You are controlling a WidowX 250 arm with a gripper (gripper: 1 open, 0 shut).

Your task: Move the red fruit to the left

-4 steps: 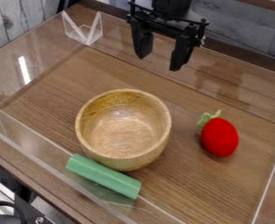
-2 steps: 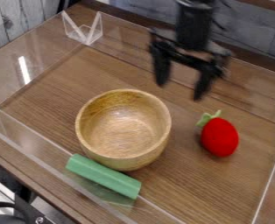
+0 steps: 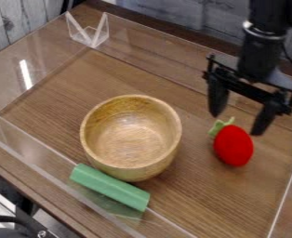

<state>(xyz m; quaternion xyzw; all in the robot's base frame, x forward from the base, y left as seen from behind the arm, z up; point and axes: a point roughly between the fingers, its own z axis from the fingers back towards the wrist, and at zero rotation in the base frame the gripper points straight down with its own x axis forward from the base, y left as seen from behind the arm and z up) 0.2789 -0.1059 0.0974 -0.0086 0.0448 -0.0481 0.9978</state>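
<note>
Red fruit (image 3: 233, 145) lies ungrasped on the wooden tabletop (image 3: 136, 79), just below the gripper (image 3: 243, 113), whose jaws hang spread wide and empty. The wooden bowl (image 3: 132, 136) sits at its nine o'clock; the leftward move is not begun.

A robotics lab setup; a wood-grain counter (image 3: 61, 93) fenced by clear acrylic walls (image 3: 24, 153); toy props laid out.
</note>
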